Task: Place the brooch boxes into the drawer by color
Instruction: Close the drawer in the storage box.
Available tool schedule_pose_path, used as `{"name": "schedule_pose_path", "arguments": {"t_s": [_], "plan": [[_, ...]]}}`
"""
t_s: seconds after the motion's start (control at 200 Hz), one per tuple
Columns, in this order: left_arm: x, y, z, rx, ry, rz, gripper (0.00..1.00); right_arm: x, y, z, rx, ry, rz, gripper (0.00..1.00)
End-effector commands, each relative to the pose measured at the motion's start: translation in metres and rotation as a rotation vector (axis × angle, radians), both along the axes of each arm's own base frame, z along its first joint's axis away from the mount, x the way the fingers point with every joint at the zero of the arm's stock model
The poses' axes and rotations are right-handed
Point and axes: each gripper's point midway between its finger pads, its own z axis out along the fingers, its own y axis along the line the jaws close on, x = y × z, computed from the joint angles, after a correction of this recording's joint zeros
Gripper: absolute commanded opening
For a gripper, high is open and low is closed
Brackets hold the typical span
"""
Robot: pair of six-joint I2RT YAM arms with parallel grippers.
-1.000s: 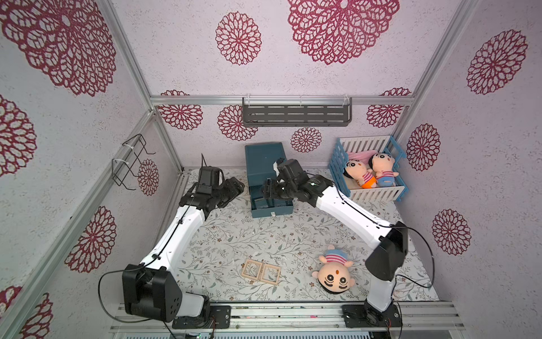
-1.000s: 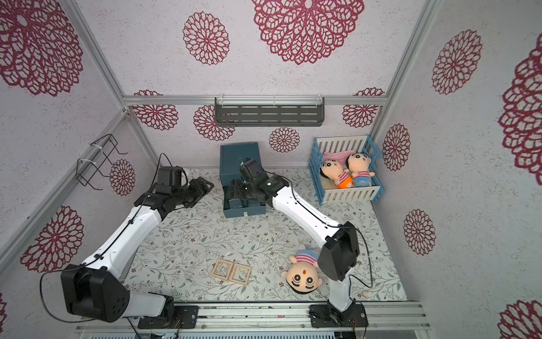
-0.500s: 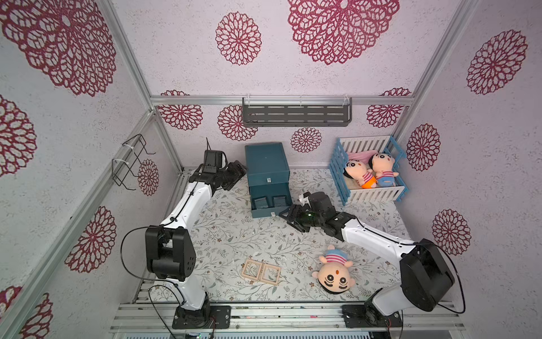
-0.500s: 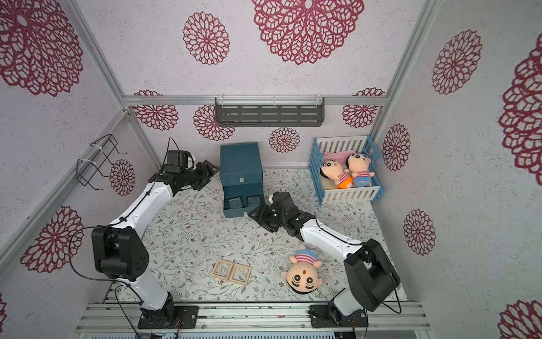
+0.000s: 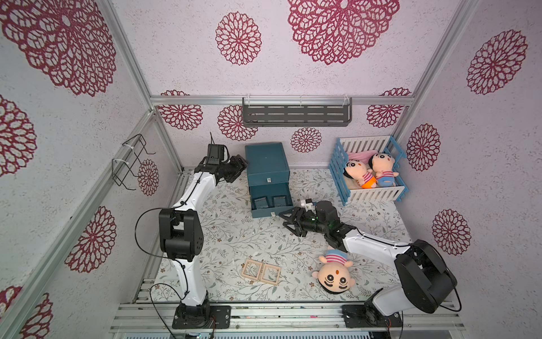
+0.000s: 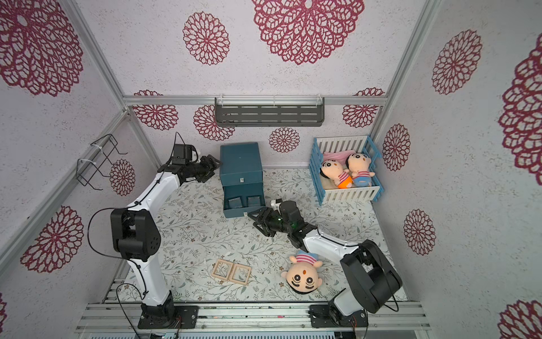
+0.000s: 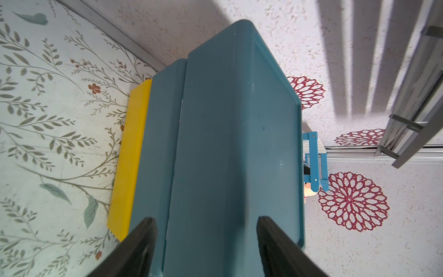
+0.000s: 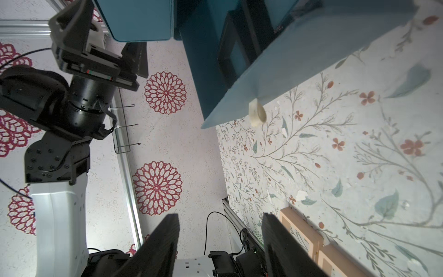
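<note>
Two dark brooch boxes point(image 5: 278, 201) lie in the open drawer point(image 5: 271, 212). The wood-coloured pair point(image 5: 262, 271) waits on the desk point(image 5: 234, 234). The grey ones are unseen, perhaps already stored. The right fingers point(image 8: 158, 247) and left fingers point(image 7: 134, 247) are spread, empty.

No text, label, brand or number is legible anywhere.

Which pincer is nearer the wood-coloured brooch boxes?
Right. The right pincer is behind the wood-coloured boxes, by the drawer; the left pincer is farther back, beside the cabinet.
</note>
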Motion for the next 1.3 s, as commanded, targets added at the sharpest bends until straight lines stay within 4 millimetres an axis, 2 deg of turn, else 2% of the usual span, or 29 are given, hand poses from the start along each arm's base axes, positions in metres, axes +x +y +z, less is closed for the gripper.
{"name": "schedule_pose_path", "arguments": {"t_s": [0.0,0.215,0.38,0.841,1.296], "plan": [[0.004,-0.003,-0.004,0.002,-0.005,-0.028,0.72,0.005,0.004,0.016,0.08,-0.024,-0.002,0.61],[-0.001,-0.004,-0.024,0.037,0.027,-0.052,0.71,0.003,0.007,-0.001,0.133,0.029,-0.01,0.61],[-0.005,-0.004,-0.037,0.049,0.051,-0.058,0.66,0.009,0.013,-0.007,0.169,0.038,-0.024,0.59],[-0.006,-0.008,-0.032,0.044,0.046,-0.066,0.65,0.037,0.02,-0.026,0.253,0.048,-0.127,0.53],[-0.006,-0.01,-0.029,0.039,0.044,-0.071,0.65,0.053,0.033,-0.035,0.303,0.05,-0.157,0.49]]}}
